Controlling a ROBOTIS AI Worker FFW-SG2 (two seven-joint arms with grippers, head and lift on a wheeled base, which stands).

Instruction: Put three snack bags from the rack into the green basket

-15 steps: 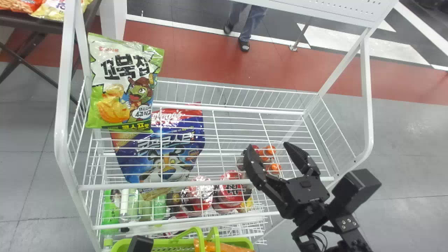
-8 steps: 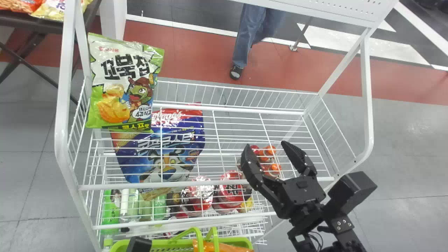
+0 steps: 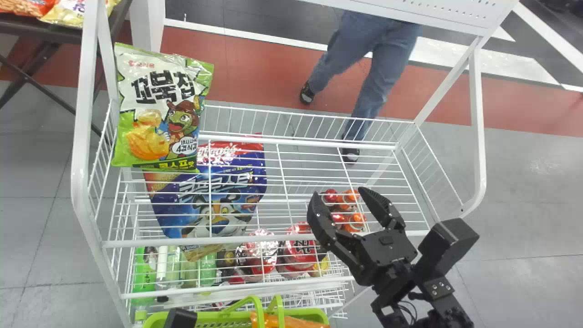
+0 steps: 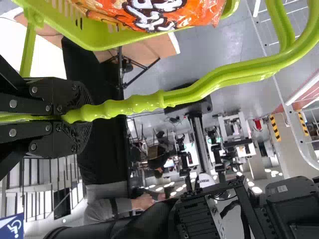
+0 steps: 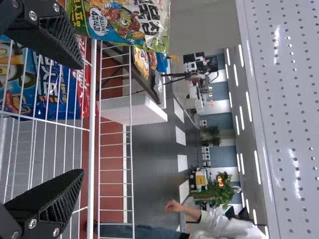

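Right pincer: The right pincer [image 3: 338, 192] is hanging released above the right part of the rack [image 3: 278, 135], its fingers spreading apart, with nothing between them.
Bottle tops: Two red and two orange ones [image 3: 350, 197] are showing below that pincer, the upper shelf's wires lying between.
Tubs: Two red ones [image 3: 298, 248] are sitting lower down, under the wires.
Blue bag: One [image 3: 218, 200] is lying beneath the upper shelf, its wires barring the way from above.
Snack bag: One green and white bag [image 3: 157, 109] is resting on the upper shelf at the far left corner, well apart from the right pincer, the rack's post rising beside it.
Basket: One green basket [image 3: 309, 313] is sitting at the near side of the rack, holding one orange bag [image 3: 291, 320] in sight.
Left arm: It [image 3: 182, 317] is reaching in at the bottom edge.
Left wrist view: The left pincer [image 4: 79, 117] is clenching the basket's handle [image 4: 134, 104].
Right wrist view: A perforated panel [image 5: 284, 124] is standing beyond the upper shelf, and more bags [image 5: 140, 62] are lying on a dark table.
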